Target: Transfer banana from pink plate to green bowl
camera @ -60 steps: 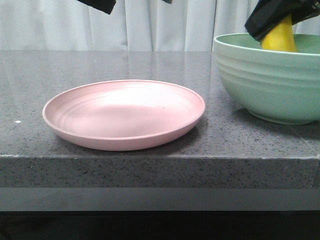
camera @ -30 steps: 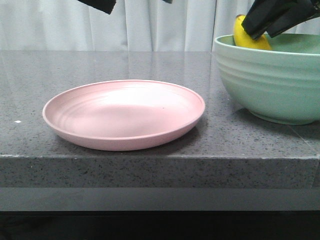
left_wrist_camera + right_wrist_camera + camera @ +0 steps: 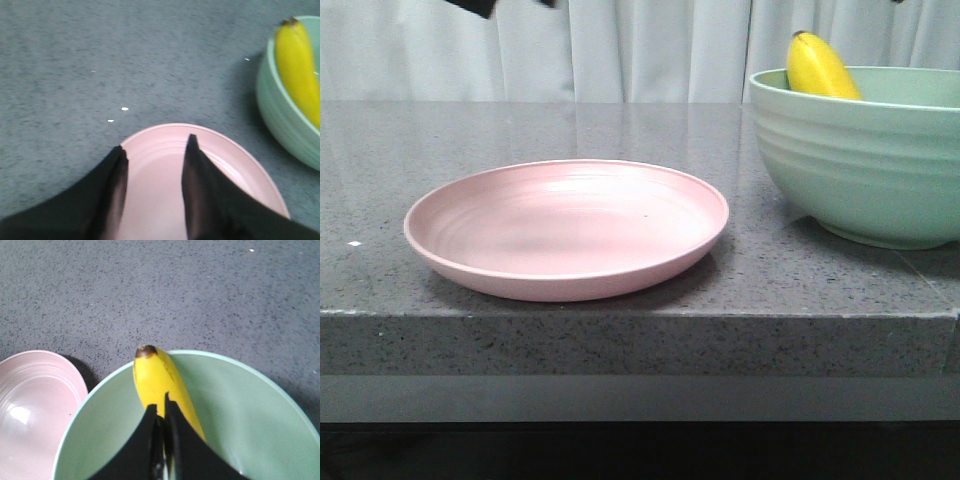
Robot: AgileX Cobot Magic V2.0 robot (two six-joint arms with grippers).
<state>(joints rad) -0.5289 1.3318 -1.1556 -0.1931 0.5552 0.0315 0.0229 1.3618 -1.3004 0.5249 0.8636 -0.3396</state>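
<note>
Green bowl [image 3: 865,165]: one; deep, pale mint, ridged outside; stands on the counter to the right of the plate, close to it but apart.
Bowl contents: one banana [image 3: 817,68], leaning against the inner wall on the side nearer the plate, its dark tip rising above the rim in the front view.
Pink plate [image 3: 567,228]: one; shallow, round, faint concentric ridges; sits near the counter's front edge; nothing lies in it.
Banana, other views: the dark end points up and outward over the bowl's rim [image 3: 148,371]; the yellow body runs down the inner wall toward the bowl's bottom [image 3: 298,62].
Left gripper [image 3: 155,150]: two dark fingers spread well apart with the plate's surface visible between them; holds nothing; hangs over the plate.
Right gripper [image 3: 161,411]: two dark fingers drawn nearly together, only a thin slit between them; nothing clamped between the tips; the banana lies below and beyond them inside the bowl, and whether they touch it cannot be told.
Counter [image 3: 620,130]: one dark speckled grey stone slab bearing both vessels.
Backdrop: pale curtain [image 3: 650,45] behind the counter.
Count: one bowl, one plate, one banana, two grippers.
</note>
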